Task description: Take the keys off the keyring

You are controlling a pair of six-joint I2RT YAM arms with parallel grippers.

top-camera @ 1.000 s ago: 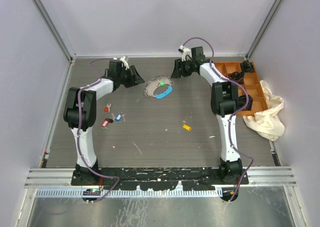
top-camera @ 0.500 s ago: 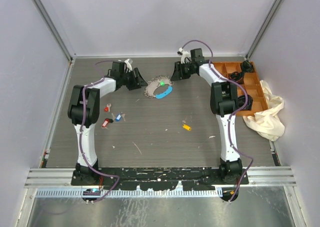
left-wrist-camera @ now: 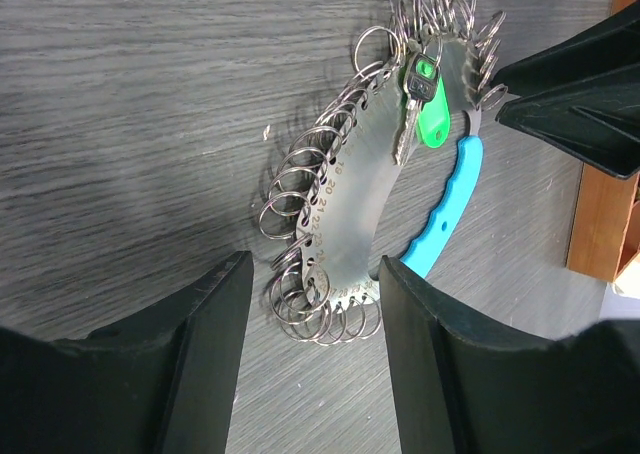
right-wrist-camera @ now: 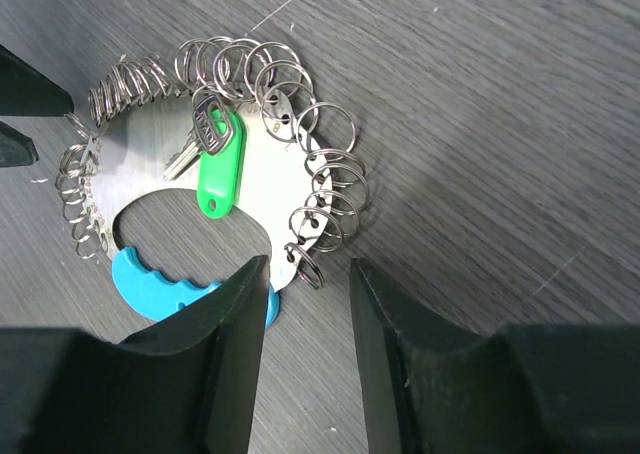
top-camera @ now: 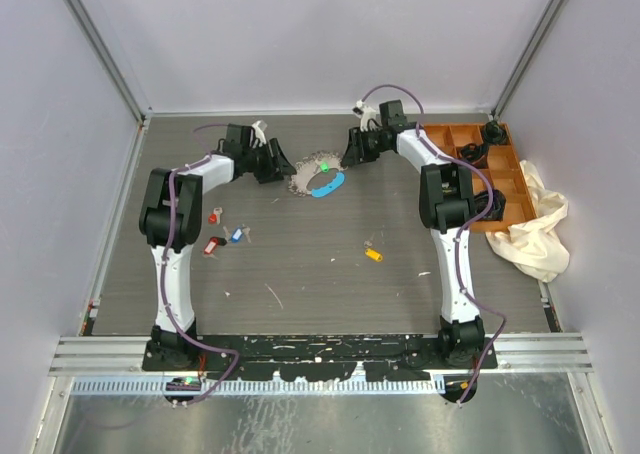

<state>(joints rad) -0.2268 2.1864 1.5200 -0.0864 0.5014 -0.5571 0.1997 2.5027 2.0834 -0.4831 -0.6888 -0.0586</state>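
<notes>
**One key left on the keyring, both arms closing in**

Found keyring (top-camera: pixel 316 179) lying flat on bench (top-camera: pixel 300 294), far middle, between the two arms. Noted as a silver crescent plate fringed with small split rings, with a blue handle (left-wrist-camera: pixel 447 199) along the inner curve. Counted a single green key (left-wrist-camera: pixel 425 92) hanging from it, partway along the arc. Counted four loose keys on the bench nearer the bases: red key (top-camera: pixel 214 215), second red key (top-camera: pixel 211 245), blue key (top-camera: pixel 236 236) and yellow key (top-camera: pixel 373 255), all well apart from the keyring.

Left jaws: seen open and empty, tips low at one end of the crescent, end rings just ahead of the gap. Judged as set to pin or pinch that end, so the plate cannot slide while the key is worked.

Right jaws: seen apart with a narrower gap, nothing clamped as far as the wrist view shows. Placed over the opposite end, with the handle tip and last split rings showing between the tips. Judged as lining up for a hold on that end, or a start toward the green key; cannot tell which.

Compared with the top view a second back:
- Logged a small lowering of left arm (top-camera: pixel 205 166) toward the keyring, its jaws staying at the same end.
- Logged a small shift of right arm (top-camera: pixel 405 139) toward the keyring as well, with the gap narrowing.
- Saw no shift in the keyring or the loose keys.
</notes>
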